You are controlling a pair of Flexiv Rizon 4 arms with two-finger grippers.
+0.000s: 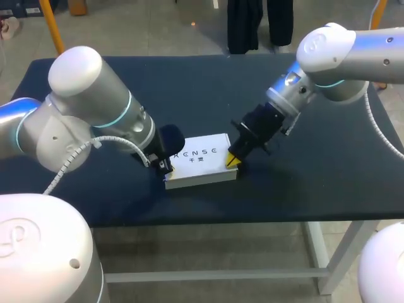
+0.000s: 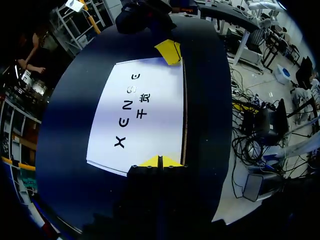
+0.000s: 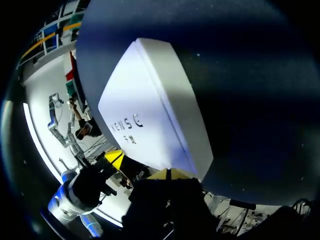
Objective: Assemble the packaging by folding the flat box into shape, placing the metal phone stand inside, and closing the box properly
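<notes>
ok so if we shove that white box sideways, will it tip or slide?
Probably slides: the white box lies flat, low and wide on the table, so tipping looks unlikely. No round sides, so no rolling. Looks like thin card; walls may dent if pressed hard.

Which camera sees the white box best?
The left wrist view: the box has nearly its whole top facing the camera. In the head view the box looks small, one corner hidden. The right wrist view shows the box slanted.
</notes>
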